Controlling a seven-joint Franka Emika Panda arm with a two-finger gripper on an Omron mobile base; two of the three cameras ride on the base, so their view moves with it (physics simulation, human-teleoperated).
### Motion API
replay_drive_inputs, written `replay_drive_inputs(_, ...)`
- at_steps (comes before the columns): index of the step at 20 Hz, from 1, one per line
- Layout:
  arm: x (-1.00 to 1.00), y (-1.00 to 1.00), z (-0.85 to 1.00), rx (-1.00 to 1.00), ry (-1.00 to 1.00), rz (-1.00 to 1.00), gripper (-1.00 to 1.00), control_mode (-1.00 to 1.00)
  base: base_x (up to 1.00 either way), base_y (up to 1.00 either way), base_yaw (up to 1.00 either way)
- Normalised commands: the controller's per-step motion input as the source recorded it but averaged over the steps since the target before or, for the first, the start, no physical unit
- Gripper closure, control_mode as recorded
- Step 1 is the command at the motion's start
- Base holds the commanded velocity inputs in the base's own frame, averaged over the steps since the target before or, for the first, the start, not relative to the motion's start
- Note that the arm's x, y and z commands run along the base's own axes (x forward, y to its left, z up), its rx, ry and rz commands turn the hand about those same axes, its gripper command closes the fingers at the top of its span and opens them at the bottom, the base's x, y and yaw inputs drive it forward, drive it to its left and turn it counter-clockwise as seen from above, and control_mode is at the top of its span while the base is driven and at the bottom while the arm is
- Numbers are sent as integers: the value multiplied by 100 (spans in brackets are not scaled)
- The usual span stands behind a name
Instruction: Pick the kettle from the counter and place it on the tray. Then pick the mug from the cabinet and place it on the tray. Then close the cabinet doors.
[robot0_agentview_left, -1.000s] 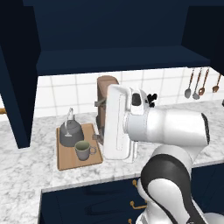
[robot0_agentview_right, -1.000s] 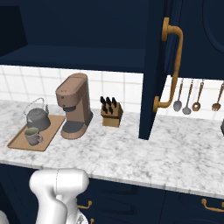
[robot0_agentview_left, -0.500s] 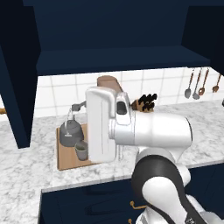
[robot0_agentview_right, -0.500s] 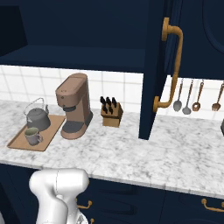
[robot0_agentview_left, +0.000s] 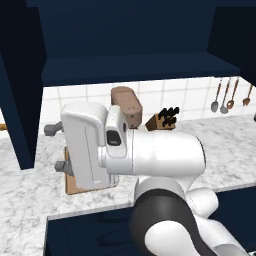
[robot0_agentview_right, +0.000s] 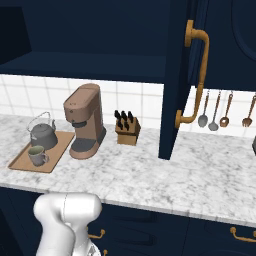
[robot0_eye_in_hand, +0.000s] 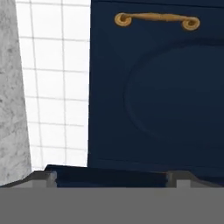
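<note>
You find no readable text here — no label, brand, number or sign. The coffee machine (robot0_agentview_right: 84, 120) shows a plain brown face, the kettle (robot0_agentview_right: 43, 134) and mug (robot0_agentview_right: 37, 155) are unmarked, and the knife block (robot0_agentview_right: 126, 131) carries nothing. The cabinet door (robot0_eye_in_hand: 157, 87) with its brass handle (robot0_eye_in_hand: 156, 18) is bare navy — the wall tiles (robot0_eye_in_hand: 54, 87) too.
</note>
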Motion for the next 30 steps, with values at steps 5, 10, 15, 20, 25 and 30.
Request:
replay_drive_inputs(5,-39,51,17,-14,-2,-5,-100,-100,0,0,0)
replay_drive_inputs(10,-21,58,1,-2,0,-14,-100,-100,0,0,0)
replay_drive_inputs(15,8,59,0,-1,0,-16,-100,-100,0,0,0)
replay_drive_inputs(20,31,51,-5,0,0,-8,-100,-100,0,0,0)
replay_drive_inputs(25,51,24,-3,-2,0,-3,-100,-100,0,0,0)
replay_drive_inputs(30,58,9,-22,-1,0,-1,-100,-100,0,0,0)
